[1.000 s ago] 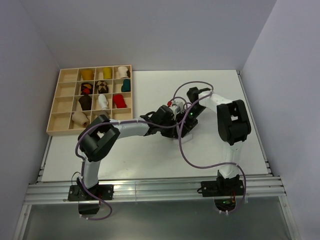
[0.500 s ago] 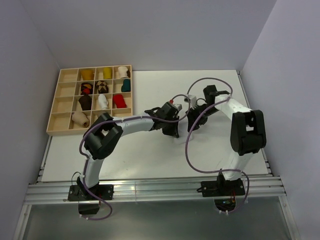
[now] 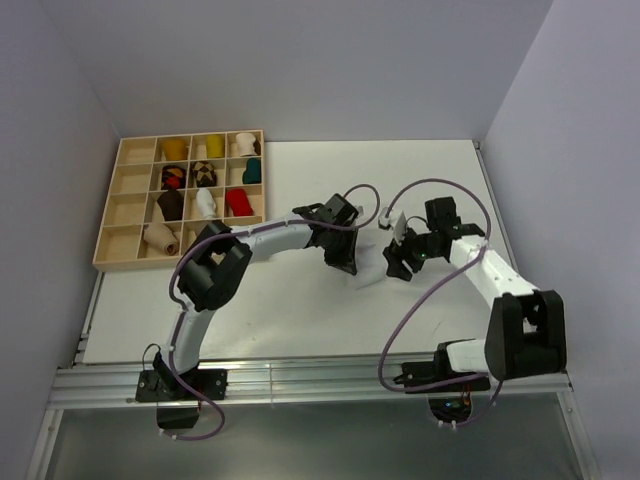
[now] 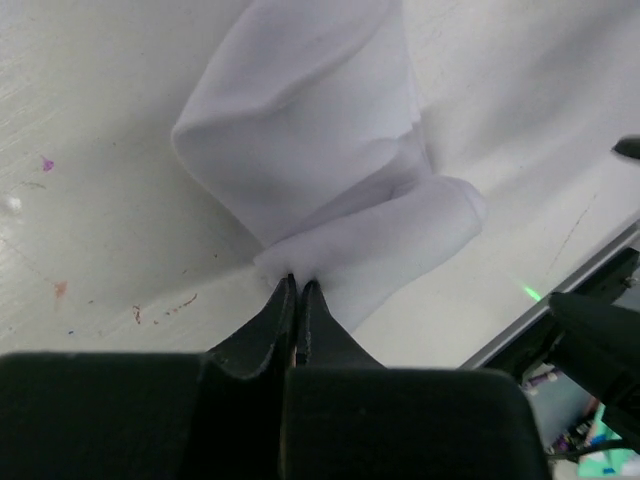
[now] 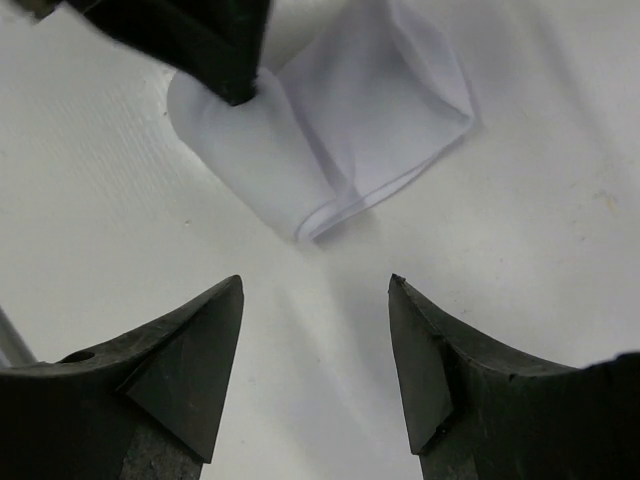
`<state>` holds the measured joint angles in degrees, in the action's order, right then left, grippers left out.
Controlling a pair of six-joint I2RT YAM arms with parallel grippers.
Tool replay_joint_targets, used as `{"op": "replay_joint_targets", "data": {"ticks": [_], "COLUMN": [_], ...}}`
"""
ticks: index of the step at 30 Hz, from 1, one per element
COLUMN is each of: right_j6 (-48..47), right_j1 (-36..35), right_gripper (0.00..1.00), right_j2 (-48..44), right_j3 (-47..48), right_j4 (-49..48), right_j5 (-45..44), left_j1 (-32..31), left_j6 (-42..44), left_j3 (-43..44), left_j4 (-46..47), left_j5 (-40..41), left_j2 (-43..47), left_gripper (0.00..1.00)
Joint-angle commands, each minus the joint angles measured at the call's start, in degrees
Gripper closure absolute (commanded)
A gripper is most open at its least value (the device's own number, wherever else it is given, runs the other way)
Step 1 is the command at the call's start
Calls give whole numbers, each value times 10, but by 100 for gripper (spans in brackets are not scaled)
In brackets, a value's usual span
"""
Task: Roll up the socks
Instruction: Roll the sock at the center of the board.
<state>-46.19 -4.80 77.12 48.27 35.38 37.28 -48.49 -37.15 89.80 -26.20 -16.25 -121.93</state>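
The left gripper (image 4: pixel 297 292) is pinching the near edge of the sock (image 4: pixel 330 150), jaws closed down to a sliver on the cloth. The right gripper (image 5: pixel 313 290) is hovering just beside it with jaws spread wide, holding nothing. The sock is looking plain white, soft and folded over on itself, with a rounded doubled end. It is lying on the table (image 3: pixel 300 320) between the two grippers, mid-table. A tray (image 3: pixel 110 200) of coloured bundles is sitting well apart at the far left. The left fingers (image 5: pixel 220 50) are covering one corner of the sock. Its length is running straight away from the left fingertips.
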Motion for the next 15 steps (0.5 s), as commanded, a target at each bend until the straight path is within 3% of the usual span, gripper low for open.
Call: {"op": "replay_joint_targets", "data": {"ticks": [1,7,15], "right_j6": [-78,-102,-130], "right_j1": [-28,-133,-216], "right_gripper": [33,32,32], "right_j2": [-60,-130,-117], "right_j3": [-47,-147,-170], "right_j4": [-68,-159,-218], "right_j5": [-26,-107,-192], "left_j1": [12,22,23], "left_j6": [4,5,8], "left_j3": [23,47,73], "left_j4": [-64,-84,-96], "left_j5": [-39,-70,-76], "left_j2": [-36,-60,-73], "left_gripper": [100,100,100]}}
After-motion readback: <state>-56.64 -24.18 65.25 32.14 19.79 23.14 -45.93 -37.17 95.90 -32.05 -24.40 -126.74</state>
